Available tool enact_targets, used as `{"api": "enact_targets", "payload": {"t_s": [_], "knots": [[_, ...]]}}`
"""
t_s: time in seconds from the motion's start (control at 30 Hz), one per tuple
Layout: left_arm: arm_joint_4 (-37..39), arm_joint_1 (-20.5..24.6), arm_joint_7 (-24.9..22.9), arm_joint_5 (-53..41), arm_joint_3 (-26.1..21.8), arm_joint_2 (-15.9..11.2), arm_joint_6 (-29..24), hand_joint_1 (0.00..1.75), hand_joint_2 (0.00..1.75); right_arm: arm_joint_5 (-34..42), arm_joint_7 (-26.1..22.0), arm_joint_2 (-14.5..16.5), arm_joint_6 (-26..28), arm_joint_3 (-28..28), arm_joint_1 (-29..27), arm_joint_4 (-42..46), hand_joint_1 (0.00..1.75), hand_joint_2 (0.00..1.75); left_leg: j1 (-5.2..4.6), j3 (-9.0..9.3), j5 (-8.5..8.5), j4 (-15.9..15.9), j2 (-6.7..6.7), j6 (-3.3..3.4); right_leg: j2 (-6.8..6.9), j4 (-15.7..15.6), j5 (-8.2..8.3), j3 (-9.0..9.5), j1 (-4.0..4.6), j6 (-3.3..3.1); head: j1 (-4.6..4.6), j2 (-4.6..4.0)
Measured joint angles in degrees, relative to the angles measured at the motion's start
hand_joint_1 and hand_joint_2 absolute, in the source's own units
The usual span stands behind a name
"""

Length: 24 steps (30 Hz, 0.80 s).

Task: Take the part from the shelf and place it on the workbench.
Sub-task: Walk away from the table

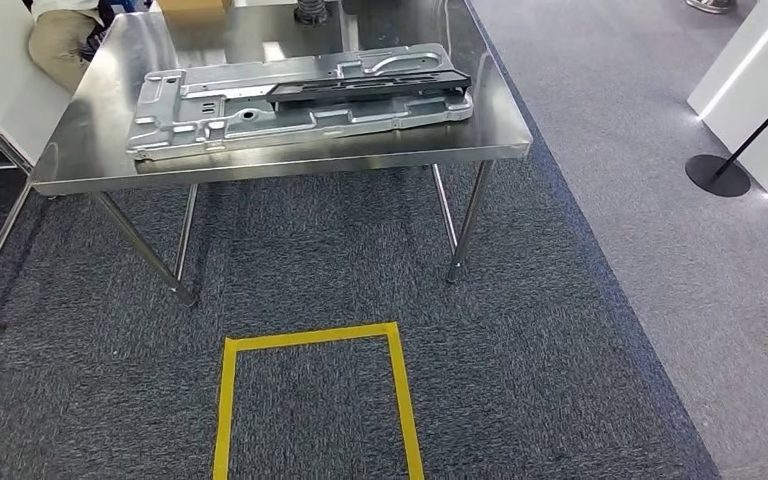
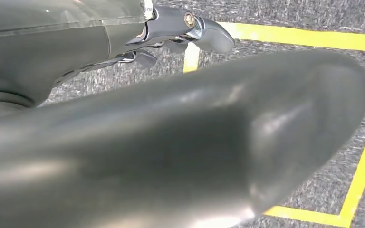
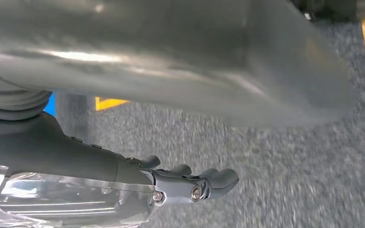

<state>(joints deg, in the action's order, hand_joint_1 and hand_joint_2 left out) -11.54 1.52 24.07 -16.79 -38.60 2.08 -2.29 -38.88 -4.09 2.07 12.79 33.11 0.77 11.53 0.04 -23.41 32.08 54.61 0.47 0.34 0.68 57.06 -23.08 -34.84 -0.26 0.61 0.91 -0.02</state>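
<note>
Nearest to me on the dark carpet is the yellow tape square (image 1: 315,400), and beyond it stands the steel workbench (image 1: 290,160). On the workbench a large grey stamped metal sheet (image 1: 260,110) lies flat, and a long black part (image 1: 370,88) rests on top of it, toward the far right. I judge this black piece is the part of the task, so it seems already placed; I see no shelf here.

My left hand (image 2: 171,35) hangs over the carpet and the tape, its fingers open and extended, holding nothing. My right hand (image 3: 190,183) hangs the same way, fingers open and extended and empty.

What could go wrong from here: the black part lies on an uneven sheet, so if I bump the workbench when I step or turn, it could slide. A person (image 1: 60,35) sits at the far left corner, close to the table, so a swinging arm there would be a danger.
</note>
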Motion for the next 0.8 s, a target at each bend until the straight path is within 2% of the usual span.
{"api": "enact_targets", "payload": {"t_s": [0.03,0.07,0.1,0.13,0.2,0.23,0.27,0.3,0.37,0.4,0.43,0.5,0.57,0.6,0.63,0.7,0.73,0.77,0.8], "knots": [[0.01,-0.02,-0.74,-0.08,0.0,0.01,0.17,0.0,0.0,0.35,0.78,-0.01,-1.21,0.16,0.03,-0.06,0.0,0.0,0.03,-0.3,-0.34,-0.22,0.06,0.32,0.02,-0.02,0.36,-0.11,-0.1,0.38,0.0,0.0],[0.01,-0.09,-1.53,-0.16,-0.01,0.01,0.36,0.0,0.0,0.75,1.71,-0.04,-2.51,0.39,0.05,-0.1,0.0,0.0,0.07,-0.62,-0.87,-0.37,0.16,0.75,-0.05,0.41,-0.01,-0.41,-0.22,0.69,0.02,-0.01],[0.01,-0.11,-2.39,-0.26,-0.01,0.01,0.52,0.0,0.0,1.15,2.76,-0.05,-3.93,0.69,0.06,-0.14,0.0,0.0,0.15,-1.03,-1.48,-0.52,0.25,1.16,-0.15,1.81,-1.27,-1.01,-0.3,0.94,-0.1,0.0],[0.01,-0.11,-3.18,-0.37,-0.02,0.01,0.62,0.0,0.0,1.6,3.83,-0.05,-5.42,1.01,0.06,-0.2,0.0,0.0,0.2,-1.57,-2.11,-0.61,0.33,1.48,-0.25,4.44,-3.38,-2.04,-0.41,1.13,-0.21,0.0],[0.0,-0.12,-4.36,-0.58,-0.02,0.0,0.71,0.0,0.0,2.3,5.24,-0.03,-7.69,1.55,0.07,-0.3,0.0,0.0,0.05,-2.94,-3.07,-0.45,0.37,1.76,-0.36,12.14,-8.45,-4.66,-0.54,1.48,-0.44,0.01],[0.01,-0.15,-4.78,-0.66,-0.02,0.0,0.74,0.0,0.0,2.58,5.72,-0.01,-8.57,1.78,0.07,-0.34,0.0,0.0,-0.02,-3.67,-3.48,-0.26,0.37,1.74,-0.37,15.14,-9.99,-5.38,-0.56,1.62,-0.45,0.0],[0.01,-0.18,-5.12,-0.75,-0.02,0.01,0.78,0.0,0.0,2.79,6.07,-0.01,-9.25,2.02,0.1,-0.36,0.0,0.0,-0.05,-4.37,-3.81,0.0,0.37,1.67,-0.37,16.21,-10.45,-5.06,-0.57,1.69,-0.45,0.01],[0.01,-0.18,-5.36,-0.82,-0.02,0.01,0.8,0.0,0.0,2.96,6.38,-0.01,-9.81,2.26,0.12,-0.36,0.0,0.0,-0.05,-4.98,-4.05,0.33,0.37,1.57,-0.37,14.86,-9.86,-3.52,-0.57,1.68,-0.46,0.0],[0.0,-0.15,-5.74,-0.97,-0.02,0.02,0.82,0.0,0.0,3.29,6.86,-0.01,-10.67,2.68,0.2,-0.36,0.0,0.0,-0.03,-5.89,-4.31,1.11,0.37,1.34,-0.36,6.9,-7.44,2.12,-0.56,1.36,-0.47,0.01],[0.01,-0.11,-5.88,-1.04,-0.02,0.02,0.81,0.0,0.0,3.43,7.05,-0.01,-10.99,2.84,0.28,-0.36,0.0,0.44,-0.14,-6.23,-4.34,1.56,0.37,1.15,-0.35,3.07,-6.58,4.46,-0.47,1.06,-0.44,0.01],[0.01,-0.06,-5.97,-1.11,-0.02,0.02,0.79,0.0,0.0,3.57,7.17,0.01,-11.32,3.03,0.34,-0.36,0.0,0.87,-0.22,-6.49,-4.4,1.9,0.37,0.91,-0.35,0.51,-6.14,5.92,-0.36,0.73,-0.41,0.01],[0.01,0.0,-6.05,-1.27,-0.02,0.02,0.76,0.0,0.0,3.93,7.36,0.03,-11.74,3.51,0.41,-0.36,0.0,1.75,-0.34,-6.78,-4.62,2.17,0.37,0.32,-0.36,-0.66,-5.94,6.26,-0.1,0.1,-0.35,0.01],[0.0,0.0,-6.07,-1.55,-0.03,0.02,0.73,0.0,0.87,4.31,7.71,0.11,-11.9,4.13,0.41,-0.36,0.0,1.75,-0.25,-7.02,-4.47,2.45,0.27,-0.32,-0.28,-0.97,-5.45,6.13,-0.27,-0.61,-0.37,0.01],[0.0,-0.02,-6.09,-1.7,-0.04,0.02,0.71,0.0,1.31,4.44,7.86,0.16,-11.94,4.42,0.43,-0.36,0.0,1.75,-0.17,-7.54,-3.55,3.63,0.18,-0.65,-0.22,-1.16,-5.16,6.02,-0.39,-0.99,-0.3,0.01],[0.0,-0.03,-6.13,-1.84,-0.05,0.03,0.69,0.0,1.75,4.51,7.93,0.22,-12.03,4.68,0.44,-0.36,0.0,1.75,-0.06,-8.55,-1.94,5.98,0.1,-0.98,-0.16,-1.33,-4.89,5.87,-0.5,-1.33,-0.24,0.01],[0.0,-0.08,-6.19,-2.06,-0.16,0.03,0.66,0.0,1.75,4.57,7.88,0.28,-12.23,5.21,0.42,-0.36,0.0,1.75,0.21,-11.78,2.25,13.63,0.04,-1.52,-0.13,-1.31,-4.59,5.39,-0.44,-1.62,-0.1,0.01],[0.0,-0.11,-6.2,-2.15,-0.24,0.03,0.65,0.0,1.75,4.61,7.87,0.29,-12.34,5.47,0.39,-0.36,0.0,1.75,0.33,-13.22,3.61,17.09,0.04,-1.72,-0.14,-1.26,-4.49,5.19,-0.41,-1.63,-0.09,0.0],[0.0,-0.15,-6.21,-2.23,-0.32,0.03,0.65,0.0,1.75,4.67,7.91,0.3,-12.43,5.74,0.36,-0.36,0.0,1.75,0.42,-13.89,3.9,18.88,0.04,-1.84,-0.16,-1.2,-4.41,5.04,-0.41,-1.59,-0.08,0.01],[0.0,-0.18,-6.21,-2.28,-0.39,0.03,0.64,0.0,1.75,4.76,7.94,0.32,-12.54,5.96,0.34,-0.36,0.0,1.75,0.52,-13.41,3.01,18.29,0.04,-1.88,-0.18,-1.12,-4.36,4.97,-0.42,-1.52,-0.08,0.01]]}}
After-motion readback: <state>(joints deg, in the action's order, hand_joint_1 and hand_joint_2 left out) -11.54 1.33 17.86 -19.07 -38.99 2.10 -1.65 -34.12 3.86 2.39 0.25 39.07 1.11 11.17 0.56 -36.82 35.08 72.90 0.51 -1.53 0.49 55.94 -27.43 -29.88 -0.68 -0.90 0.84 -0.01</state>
